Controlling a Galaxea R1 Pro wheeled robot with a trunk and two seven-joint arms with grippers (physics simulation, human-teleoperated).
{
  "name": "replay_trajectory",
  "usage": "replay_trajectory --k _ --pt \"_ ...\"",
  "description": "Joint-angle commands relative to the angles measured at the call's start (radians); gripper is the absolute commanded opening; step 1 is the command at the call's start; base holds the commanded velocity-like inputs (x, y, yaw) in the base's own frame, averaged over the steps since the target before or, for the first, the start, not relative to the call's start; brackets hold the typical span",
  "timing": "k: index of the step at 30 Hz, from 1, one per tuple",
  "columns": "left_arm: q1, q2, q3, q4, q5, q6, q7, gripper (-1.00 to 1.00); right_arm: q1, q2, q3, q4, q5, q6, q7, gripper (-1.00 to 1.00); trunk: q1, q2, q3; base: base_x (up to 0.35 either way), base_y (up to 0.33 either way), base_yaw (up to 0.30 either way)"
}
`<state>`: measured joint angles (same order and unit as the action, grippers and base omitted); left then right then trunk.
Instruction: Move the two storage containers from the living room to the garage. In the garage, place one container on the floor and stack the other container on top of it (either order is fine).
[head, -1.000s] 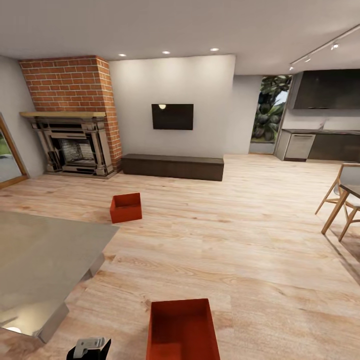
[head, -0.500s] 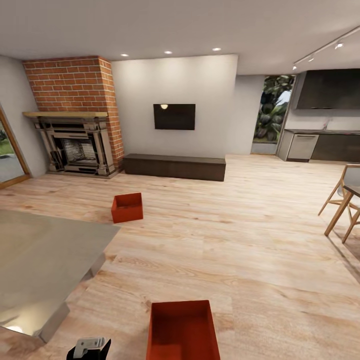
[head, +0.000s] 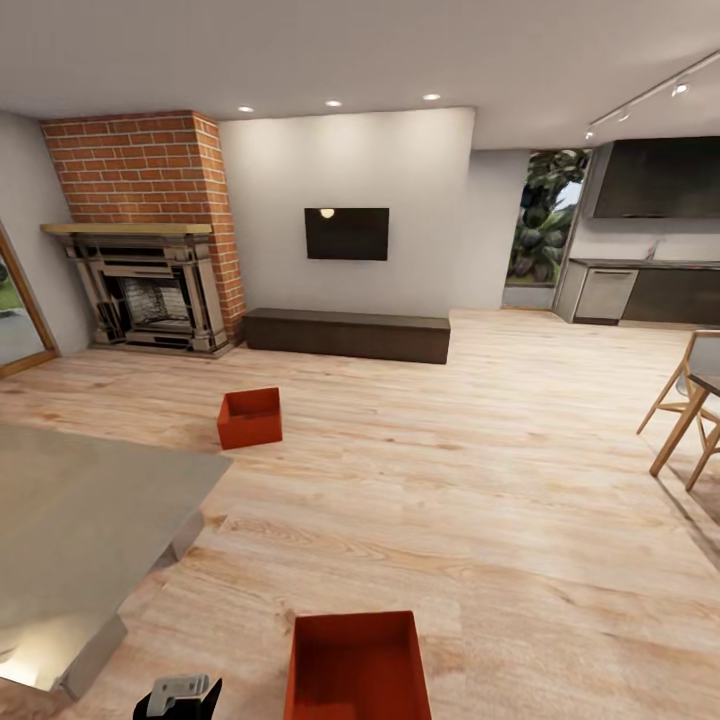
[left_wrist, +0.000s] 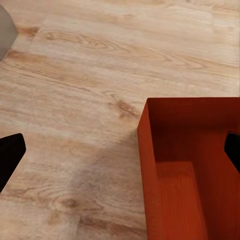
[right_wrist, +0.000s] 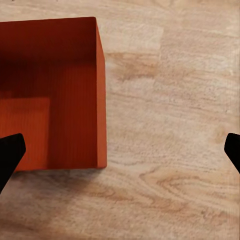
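- Nearest thing is one storage container (head: 358, 668), sitting on the light wood floor (head: 480, 480) right at the robot's base — open top, nothing inside.
- Left pincer (left_wrist: 120, 150) is spread wide, straddling the bin's left wall, touching nothing. Right pincer (right_wrist: 120, 150) is just as wide open over its other wall.
- My guess: thin, plain walls, so it's probably light and stiffish but smooth — a pinch on one wall might let it tip. I'd take the rim on opposite sides, one pincer each.
- Low grey table (head: 80, 520) sits to the left.
- Farther out, the second container (head: 250, 417) rests on the planks, well apart, toward the brick fireplace (head: 150, 240).
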<state>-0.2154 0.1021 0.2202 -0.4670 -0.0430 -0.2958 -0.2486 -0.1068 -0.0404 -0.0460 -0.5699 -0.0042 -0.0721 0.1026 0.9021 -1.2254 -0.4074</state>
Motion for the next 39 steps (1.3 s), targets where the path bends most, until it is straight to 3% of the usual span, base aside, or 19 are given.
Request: replay_trajectory --k 1,10,39 --pt "-0.001 -0.001 0.008 0.001 -0.005 -0.002 -0.009 1.0 -0.001 0.001 -0.005 0.001 0.0 -0.003 0.008 1.0 0.0 -0.001 -0.001 0.189 -0.004 0.0" --pt "-0.001 -0.001 0.008 0.001 -0.005 -0.003 -0.009 1.0 -0.001 0.001 -0.005 0.001 0.0 -0.003 0.008 1.0 0.0 -0.001 -0.001 0.156 -0.001 0.0" --pt "-0.001 -0.001 0.008 0.001 -0.005 -0.003 -0.009 1.0 -0.001 0.001 -0.005 0.001 0.0 -0.003 0.008 1.0 0.0 -0.001 -0.001 0.004 0.0 0.044"
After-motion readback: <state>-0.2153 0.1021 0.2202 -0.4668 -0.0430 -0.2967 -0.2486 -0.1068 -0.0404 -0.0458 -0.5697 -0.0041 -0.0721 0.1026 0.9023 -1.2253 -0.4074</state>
